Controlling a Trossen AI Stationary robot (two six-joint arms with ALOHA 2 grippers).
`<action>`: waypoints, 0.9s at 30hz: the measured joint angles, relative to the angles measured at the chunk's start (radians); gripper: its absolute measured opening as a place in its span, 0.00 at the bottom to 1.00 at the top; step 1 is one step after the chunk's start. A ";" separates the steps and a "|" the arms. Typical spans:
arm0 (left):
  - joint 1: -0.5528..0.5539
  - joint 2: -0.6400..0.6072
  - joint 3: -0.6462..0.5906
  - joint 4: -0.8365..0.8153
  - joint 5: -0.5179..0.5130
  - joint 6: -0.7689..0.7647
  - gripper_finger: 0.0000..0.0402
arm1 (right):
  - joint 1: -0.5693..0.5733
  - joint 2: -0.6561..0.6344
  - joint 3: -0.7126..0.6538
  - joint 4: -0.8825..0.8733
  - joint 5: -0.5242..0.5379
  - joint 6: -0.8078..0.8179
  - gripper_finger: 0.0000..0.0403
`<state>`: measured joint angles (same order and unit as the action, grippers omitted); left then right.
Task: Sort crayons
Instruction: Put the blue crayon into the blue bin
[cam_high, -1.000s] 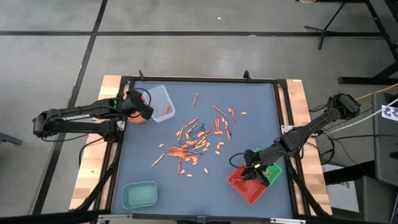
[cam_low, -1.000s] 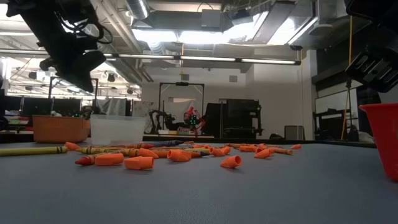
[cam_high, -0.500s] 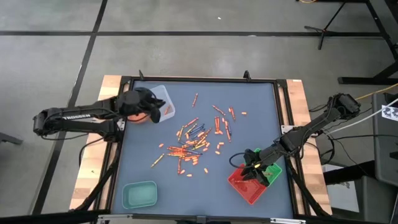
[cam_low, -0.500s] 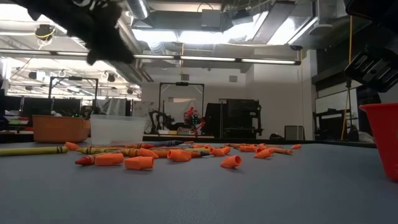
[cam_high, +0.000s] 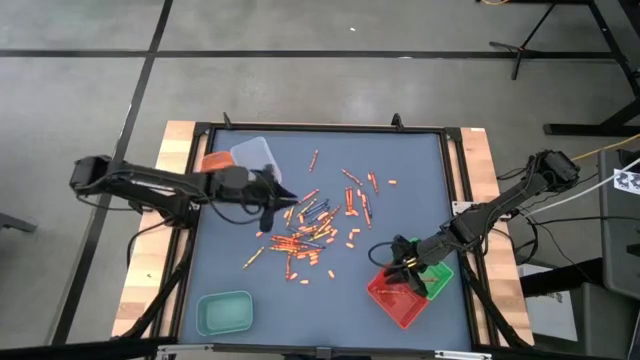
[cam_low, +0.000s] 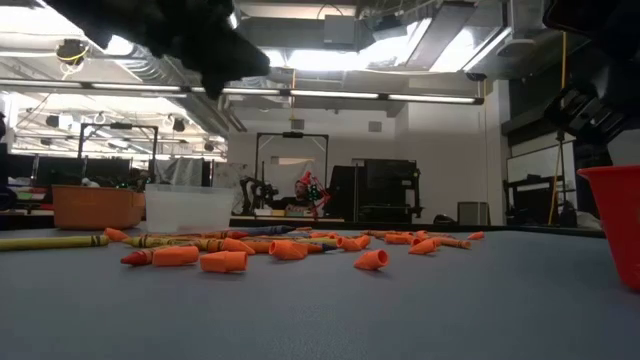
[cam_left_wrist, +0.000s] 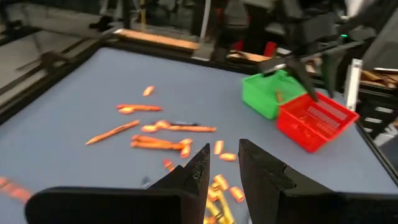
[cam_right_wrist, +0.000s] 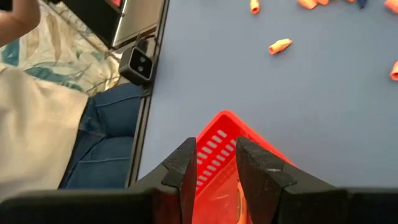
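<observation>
The crayons (cam_high: 312, 222) lie scattered on the blue mat, mostly orange; they also show in the left wrist view (cam_left_wrist: 168, 142) and the low view (cam_low: 225, 258). My left gripper (cam_high: 280, 195) hangs open and empty above the left edge of the pile (cam_left_wrist: 224, 169). My right gripper (cam_high: 400, 262) hangs open over the red tray (cam_high: 402, 300), which shows under its fingers in the right wrist view (cam_right_wrist: 217, 146). A green tray (cam_high: 440, 272) stands against the red one.
A clear tray (cam_high: 255, 152) and an orange tray (cam_high: 214, 161) stand at the far left. A teal tray (cam_high: 224, 313) stands at the near left. Loose crayon pieces (cam_right_wrist: 280, 45) lie between the pile and the red tray. A raised black frame (cam_high: 325, 128) borders the mat.
My left gripper has swung from above the orange and clear trays toward the table's right edge and now hangs at the left edge of the crayon pile.
</observation>
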<state>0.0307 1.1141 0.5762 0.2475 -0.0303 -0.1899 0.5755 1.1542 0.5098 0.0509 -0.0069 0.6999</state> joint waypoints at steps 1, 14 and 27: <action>-0.011 0.026 0.000 0.033 0.000 0.001 0.18 | 0.000 0.000 0.000 0.000 0.004 0.000 0.28; -0.052 0.234 0.000 0.141 0.027 -0.001 0.18 | 0.000 0.000 0.000 0.000 0.026 0.000 0.28; -0.052 0.416 0.000 0.128 0.074 0.069 0.18 | 0.000 0.000 0.000 0.000 0.027 -0.001 0.28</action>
<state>-0.0216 1.5300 0.5758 0.3756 0.0441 -0.1211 0.5755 1.1542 0.5098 0.0513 0.0200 0.6987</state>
